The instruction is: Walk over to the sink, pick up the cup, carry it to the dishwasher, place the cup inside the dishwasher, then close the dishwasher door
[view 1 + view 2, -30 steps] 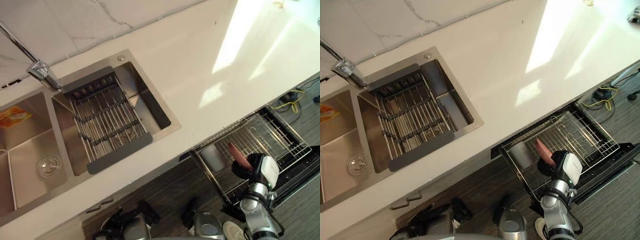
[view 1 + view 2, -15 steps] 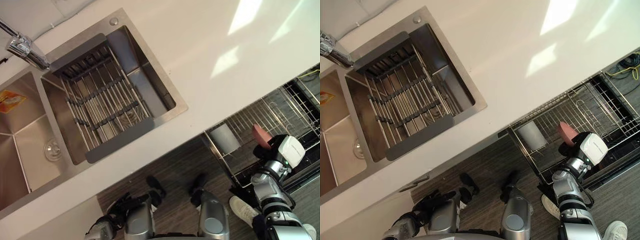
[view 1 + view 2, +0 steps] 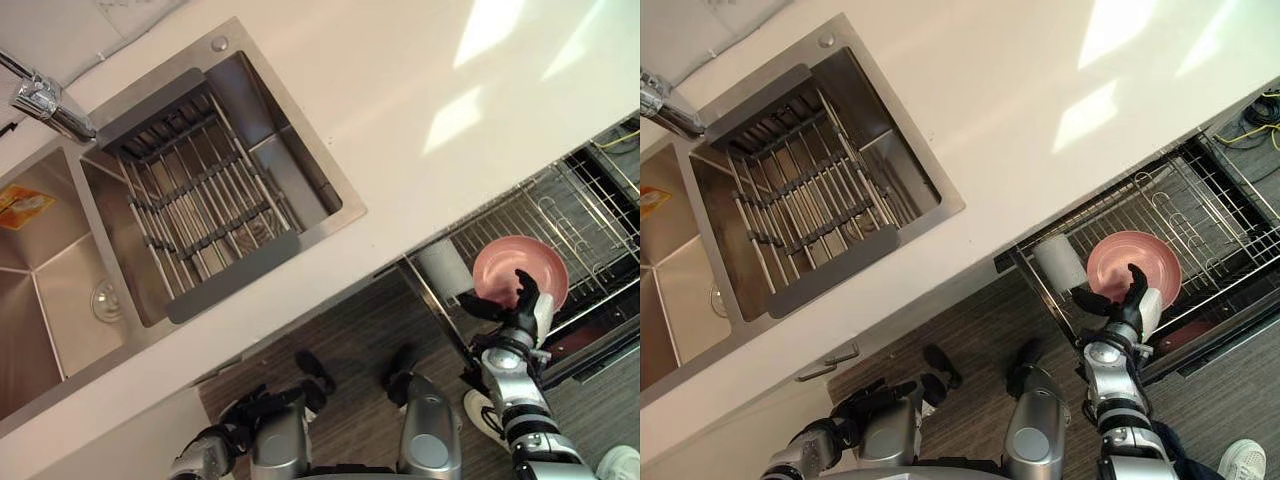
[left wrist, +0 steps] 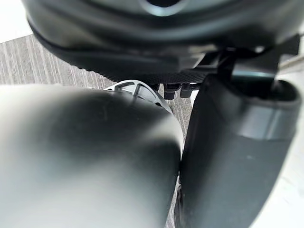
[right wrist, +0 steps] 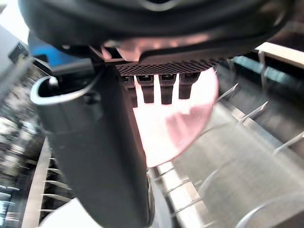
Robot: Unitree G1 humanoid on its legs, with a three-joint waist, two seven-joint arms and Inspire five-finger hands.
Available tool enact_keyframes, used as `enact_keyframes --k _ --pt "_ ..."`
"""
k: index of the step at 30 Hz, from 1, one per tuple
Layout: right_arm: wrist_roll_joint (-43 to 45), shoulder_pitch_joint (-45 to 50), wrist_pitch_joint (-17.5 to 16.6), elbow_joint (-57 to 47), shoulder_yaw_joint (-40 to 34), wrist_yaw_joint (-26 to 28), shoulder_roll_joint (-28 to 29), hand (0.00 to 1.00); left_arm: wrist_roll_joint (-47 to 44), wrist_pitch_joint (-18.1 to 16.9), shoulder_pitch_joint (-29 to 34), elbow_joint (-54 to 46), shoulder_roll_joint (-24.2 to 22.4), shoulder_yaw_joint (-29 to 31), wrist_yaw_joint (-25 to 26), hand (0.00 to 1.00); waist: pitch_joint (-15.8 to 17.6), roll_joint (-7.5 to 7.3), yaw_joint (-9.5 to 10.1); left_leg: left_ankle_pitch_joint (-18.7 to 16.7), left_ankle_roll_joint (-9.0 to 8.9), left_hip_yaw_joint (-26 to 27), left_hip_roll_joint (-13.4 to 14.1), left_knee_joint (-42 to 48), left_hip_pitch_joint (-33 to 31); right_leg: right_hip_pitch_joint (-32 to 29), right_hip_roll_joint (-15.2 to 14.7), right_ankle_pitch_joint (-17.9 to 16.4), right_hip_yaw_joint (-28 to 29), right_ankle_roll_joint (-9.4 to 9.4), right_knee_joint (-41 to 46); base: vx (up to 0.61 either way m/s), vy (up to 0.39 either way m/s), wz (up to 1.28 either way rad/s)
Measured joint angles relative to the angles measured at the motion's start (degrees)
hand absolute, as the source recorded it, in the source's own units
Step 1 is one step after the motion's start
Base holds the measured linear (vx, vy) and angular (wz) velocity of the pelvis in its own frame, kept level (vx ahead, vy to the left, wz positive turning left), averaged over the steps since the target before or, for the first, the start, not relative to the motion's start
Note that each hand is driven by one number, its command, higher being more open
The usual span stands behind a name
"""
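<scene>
light: bright daylight | countertop [image 3: 400,130]: sunlit patches, far right | sink [image 3: 60,300]: soft sheen | floor [image 3: 350,340]: shadowed

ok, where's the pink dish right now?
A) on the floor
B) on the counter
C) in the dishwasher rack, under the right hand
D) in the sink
C: the open right hand is over the dish, which rests in the pulled-out rack.

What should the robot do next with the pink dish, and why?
Probably leave the dish in the rack and move the right hand away: the open hand is over the dish, which rests in the pulled-out rack, beside a white container, seemingly set down already.
</scene>
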Motion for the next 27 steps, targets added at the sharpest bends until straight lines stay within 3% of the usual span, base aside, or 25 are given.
enact_keyframes --k 2,4,6,12,14,16,20,22,27 --pt "2.37 2.11 -2.26 -5.64 -2.45 -0.15 1.34 1.00 0.07 0.51 0.01 0.27 -0.36 0.75 0.72 1.00 0.02 -0.19 -0.14 -0.47 -0.23 0.45 0.08 -0.24 1.01 0.25 0.06 -0.34 0.56 -0.03 0.60 -0.01 -0.006 -0.15" --pt "6.10 4.13 -7.37 -11.22 -6.44 -3.02 4.20 1.00 0.08 1.51 0.07 0.83 -0.18 1.68 1.54 1.00 -0.26 -1.18 -0.64 -1.32 -0.87 1.06 0.41 -0.21 2.64 0.88 0.23 -0.90 1.35 -0.10 1.44 0.00 -0.013 -0.18" --pt "7.61 4.97 -10.05 -12.60 -8.40 -5.40 5.60 1.00 0.08 2.04 0.09 1.20 -0.16 2.30 1.89 1.00 -0.42 -1.64 -0.80 -1.59 -0.98 1.45 0.54 -0.19 3.56 1.53 0.41 -1.02 1.69 -0.03 1.44 0.01 -0.009 -0.13" --pt "13.81 10.34 -23.41 -10.78 -23.07 -23.74 12.14 1.00 -0.41 2.83 0.65 3.49 0.04 3.66 3.70 1.00 -2.13 -3.66 -1.87 -2.91 -1.88 3.05 0.90 -0.16 7.56 4.70 1.05 -1.26 2.75 0.31 0.96 0.04 0.009 -0.12" --pt "17.87 12.02 -25.96 -8.22 -26.41 -24.88 13.50 1.00 -1.38 3.11 1.07 3.87 0.27 3.67 4.35 1.00 -2.50 -4.13 -2.44 -3.01 -2.05 3.18 1.00 -0.27 8.45 5.76 1.26 -1.35 2.64 0.46 0.55 0.05 0.001 -0.01" --pt "29.29 14.31 -29.52 -3.30 -28.54 -21.48 15.46 1.00 -3.00 3.58 1.58 5.03 0.31 3.66 5.26 1.00 -3.51 -4.73 -3.44 -3.04 -2.11 3.45 0.98 -0.73 9.63 7.02 1.51 -1.43 2.54 0.59 -0.03 0.02 -0.001 -0.01" --pt "43.67 16.81 -30.48 1.20 -29.45 -10.87 19.89 1.00 -3.40 3.88 1.76 6.96 0.27 3.60 5.94 1.00 -5.41 -4.68 -3.73 -3.04 -2.17 3.54 0.97 -1.11 10.27 7.73 1.67 -1.43 2.38 0.64 -0.36 -0.01 -0.001 0.00" --pt "50.71 16.60 -28.30 2.80 -26.62 -1.39 20.13 1.00 -3.45 3.85 1.84 7.15 0.23 3.22 5.94 1.00 -5.77 -4.38 -3.64 -3.02 -2.35 3.47 0.75 -1.71 10.61 8.33 1.68 -1.27 2.00 1.09 -0.94 -0.09 0.007 0.03" --pt "51.89 16.17 -21.73 0.98 -14.76 14.38 19.40 1.00 -3.77 2.86 1.85 8.10 -0.54 3.09 5.90 1.00 -7.49 -3.88 -2.62 -2.77 -2.13 2.61 -0.18 -3.59 10.24 9.30 1.91 0.26 0.64 1.47 -3.41 -0.07 0.028 0.13"
